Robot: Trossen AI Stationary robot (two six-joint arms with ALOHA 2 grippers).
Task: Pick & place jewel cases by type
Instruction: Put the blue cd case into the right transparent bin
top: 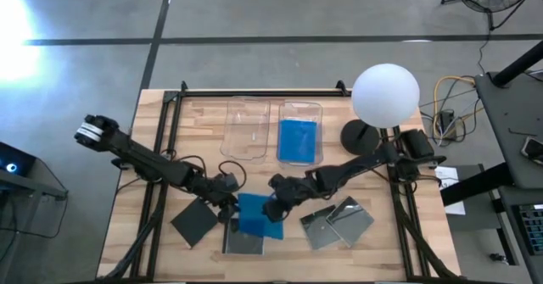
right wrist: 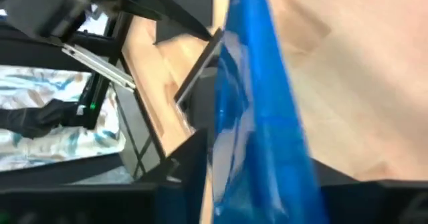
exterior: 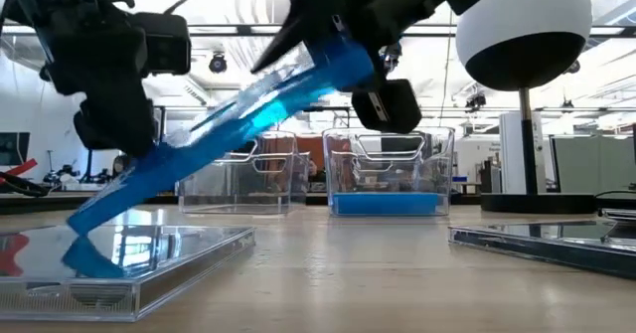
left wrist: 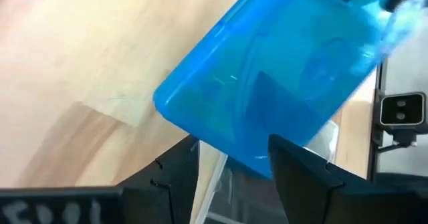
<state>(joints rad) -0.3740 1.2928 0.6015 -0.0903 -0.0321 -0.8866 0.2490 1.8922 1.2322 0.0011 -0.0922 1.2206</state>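
Note:
A translucent blue jewel case (top: 253, 216) stands tilted between both grippers, also in the low view (exterior: 214, 134). My right gripper (top: 274, 206) is shut on its raised end. My left gripper (top: 229, 204) is open at its low end, a finger on each side (left wrist: 234, 177). The low end rests on a clear-lidded case (top: 244, 242) (exterior: 149, 263). A dark case (top: 196, 223) lies to the left, and two grey cases (top: 318, 227) (top: 352, 216) to the right. My right gripper (right wrist: 267, 184) pinches the blue case's raised right end (exterior: 333, 55) between its two fingers, across the flat faces. It comes in slanting down from the table's right. The case slopes down leftward, its low corner (exterior: 89, 258) on the clear-lidded case. My left gripper: I cannot tell whether its fingers (left wrist: 294, 170) touch the blue case's low edge (left wrist: 257, 160).
Two clear bins stand toward the far edge: the left one (top: 246, 130) shows nothing inside, the right one (top: 299, 131) holds blue cases. A white globe lamp (top: 386, 93) on a black base stands at the far right. Bare wood lies between the bins and the cases.

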